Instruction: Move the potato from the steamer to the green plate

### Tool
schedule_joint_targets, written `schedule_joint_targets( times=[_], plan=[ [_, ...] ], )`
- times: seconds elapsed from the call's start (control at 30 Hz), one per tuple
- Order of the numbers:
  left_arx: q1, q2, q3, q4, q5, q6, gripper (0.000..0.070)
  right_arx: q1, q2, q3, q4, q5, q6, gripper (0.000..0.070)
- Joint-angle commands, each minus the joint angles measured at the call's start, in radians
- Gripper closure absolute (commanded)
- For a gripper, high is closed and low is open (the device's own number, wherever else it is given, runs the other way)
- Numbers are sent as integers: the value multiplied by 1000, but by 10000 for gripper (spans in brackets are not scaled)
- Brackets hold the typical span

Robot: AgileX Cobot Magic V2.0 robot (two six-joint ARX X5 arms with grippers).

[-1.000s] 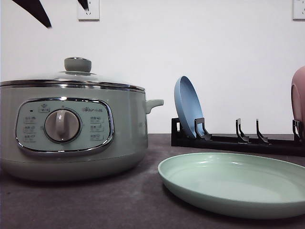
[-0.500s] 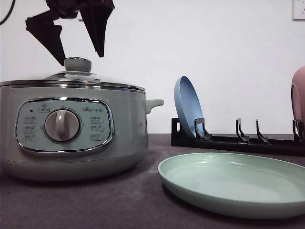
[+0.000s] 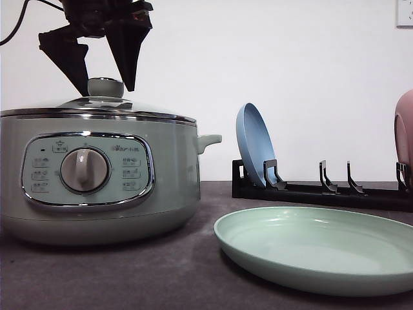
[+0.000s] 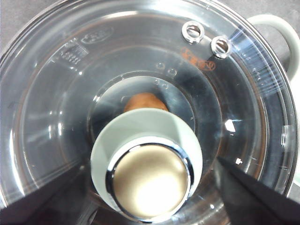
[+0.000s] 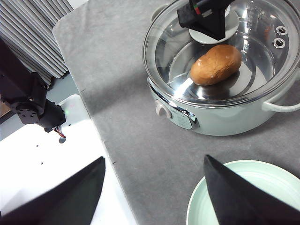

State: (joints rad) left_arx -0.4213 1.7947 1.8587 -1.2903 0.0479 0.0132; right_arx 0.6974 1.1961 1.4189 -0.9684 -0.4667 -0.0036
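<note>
The pale green steamer (image 3: 97, 174) stands at the left with its glass lid (image 5: 220, 51) on. Through the glass the orange-brown potato (image 5: 215, 64) (image 4: 145, 101) lies inside. My left gripper (image 3: 104, 87) hangs open over the lid, one finger on each side of the green knob (image 4: 147, 166), with no visible contact. The green plate (image 3: 316, 248) rests empty on the table to the steamer's right. High above the table, my right gripper (image 5: 152, 197) is open and holds nothing; the plate's rim (image 5: 197, 206) lies below it.
A black dish rack (image 3: 322, 190) stands behind the green plate, with a blue plate (image 3: 255, 145) upright in it and a pink dish (image 3: 404, 135) at the far right. The steamer's side handle (image 3: 210, 139) points toward the rack. The table's edge (image 5: 101, 140) runs left of the steamer.
My left gripper has come down from the top of the front view and now straddles the lid knob. Steamer, lid and plates have not moved.
</note>
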Motion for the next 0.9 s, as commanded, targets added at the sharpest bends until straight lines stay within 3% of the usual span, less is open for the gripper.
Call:
schedule_joint_targets(
  times=[0.0,0.5,0.87],
  plan=[
    [-5,20,32,2,-4,9,297,6,12,16,2,3,-12,284],
    [-5,41,32,-1,-4,8,325,6,12,16,2,3,-12,284],
    [-5,40,33,-31,-4,8,621,6,12,16,3,4,-12,284]
  ],
)
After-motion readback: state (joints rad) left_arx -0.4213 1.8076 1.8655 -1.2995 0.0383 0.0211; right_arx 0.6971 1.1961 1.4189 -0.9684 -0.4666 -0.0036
